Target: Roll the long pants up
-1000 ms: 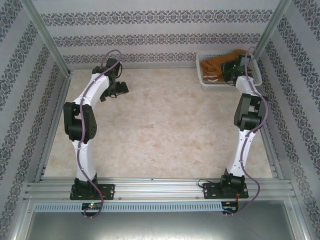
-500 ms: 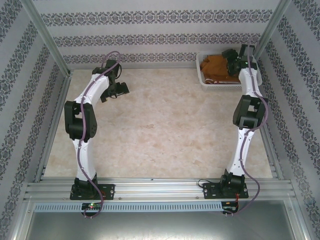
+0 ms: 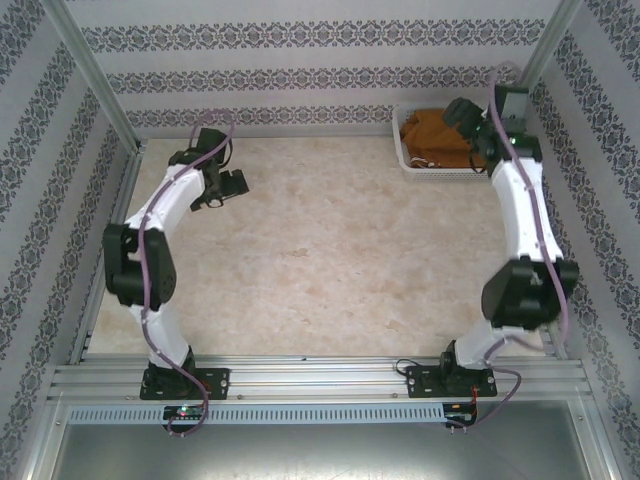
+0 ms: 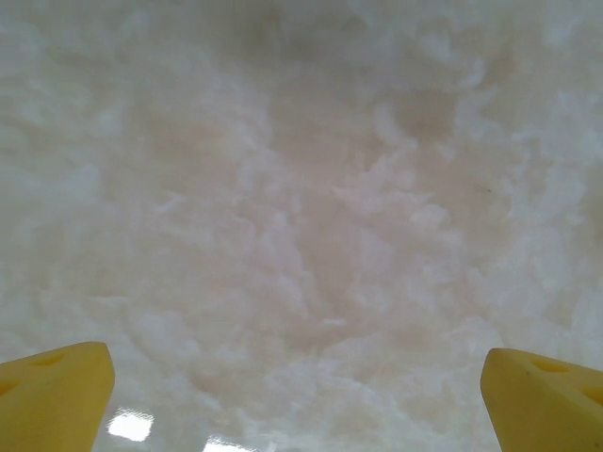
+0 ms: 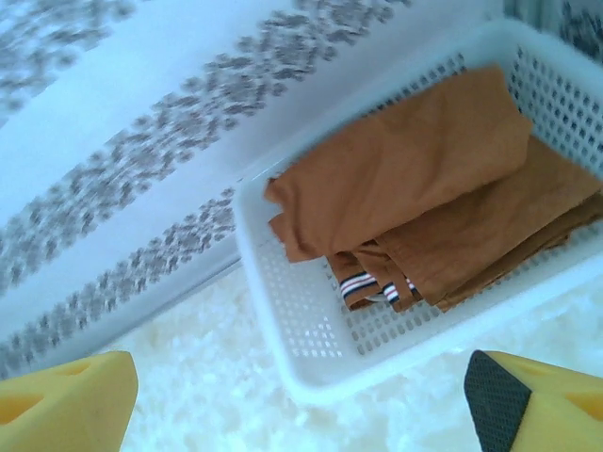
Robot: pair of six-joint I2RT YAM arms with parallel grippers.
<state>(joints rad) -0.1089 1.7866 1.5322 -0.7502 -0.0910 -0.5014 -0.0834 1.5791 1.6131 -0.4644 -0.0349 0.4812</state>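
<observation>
While left gripper [image 4: 297, 372] and right gripper [image 5: 301, 377] gape empty, soft, limp rust-brown cloth long pants [image 5: 405, 179] probably suit pinching a thick fold

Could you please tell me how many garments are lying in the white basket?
1: the long pants, bunched up in the white basket at the far right corner of the table. Anything beneath them would be hidden.

Your overhead view bright, evenly lit, faint shadows, desk [image 4: 311, 217] hazy with glare low in your left wrist view, wall [image 5: 141, 122] blurred at right wrist.
</observation>
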